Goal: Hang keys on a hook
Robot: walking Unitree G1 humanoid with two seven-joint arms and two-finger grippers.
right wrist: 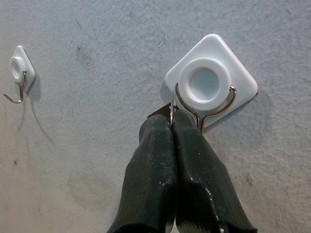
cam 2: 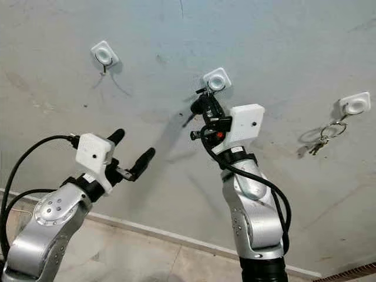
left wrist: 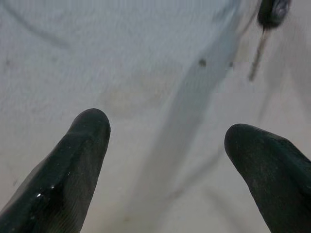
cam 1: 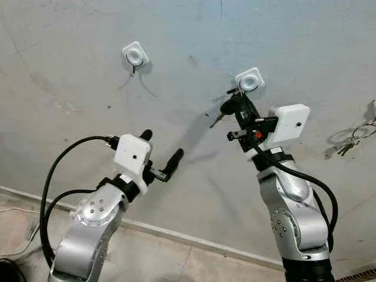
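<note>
Grey wall point(cam 1: 70, 64) takes up most of the room in front of the robot, rough and marked with dark smudges and thin cracks. At its foot runs a pale strip, and below that a bit of tiled floor point(cam 1: 158, 258).

Far to the left, a white hook point(cam 1: 136, 57) sticks on the wall with nothing on it. Lower down, the left hand point(cam 1: 160, 154) is held up near the wall, its two black fingers point(left wrist: 73, 165) spread wide and holding nothing.

Next comes the middle hook point(right wrist: 210, 82), white with a bent wire loop. The right hand point(right wrist: 171, 116) is pressed right up under it, fingers squeezed tight together on a thin bit of metal, just at the wire. The keys point(cam 1: 230, 107) hang beside this hand, one key pointing down; it looks like the hand has them, though the pinch is hard to see.

Far right, another white hook point(cam 2: 355, 105) holds a second bunch of keys point(cam 2: 325, 136).
</note>
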